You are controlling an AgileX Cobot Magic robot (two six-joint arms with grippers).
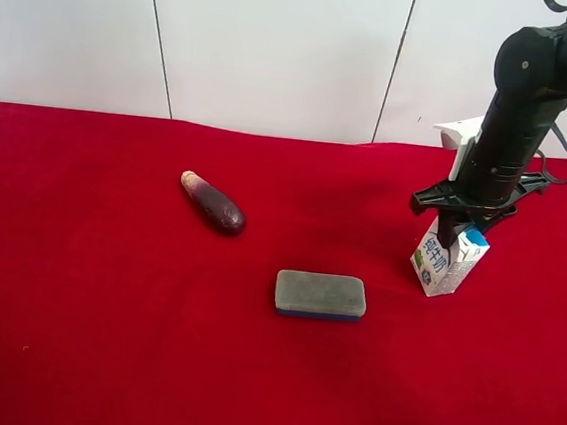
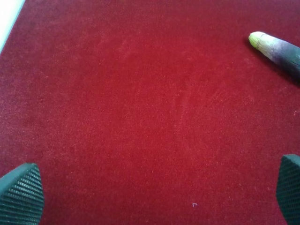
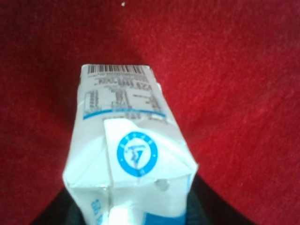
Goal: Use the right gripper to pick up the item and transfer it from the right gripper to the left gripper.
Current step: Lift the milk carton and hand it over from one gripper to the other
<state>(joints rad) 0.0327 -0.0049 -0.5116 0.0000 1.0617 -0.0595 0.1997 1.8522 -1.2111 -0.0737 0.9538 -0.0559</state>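
Observation:
A white and blue milk carton (image 1: 448,261) stands slightly tilted on the red cloth at the exterior high view's right. The black arm at that side comes down from above. My right gripper (image 1: 460,230) is closed around the carton's top. In the right wrist view the carton (image 3: 126,140) fills the middle, with dark fingers (image 3: 61,208) pressed against both of its sides. My left gripper (image 2: 154,197) is open and empty over bare red cloth, with its fingertips (image 2: 21,194) at the view's corners. The left arm is out of the exterior high view.
A purple eggplant (image 1: 213,203) lies left of centre and also shows in the left wrist view (image 2: 279,49). A grey block with a blue base (image 1: 320,294) lies in the middle. The red cloth (image 1: 101,336) covers the whole table, with a white wall behind.

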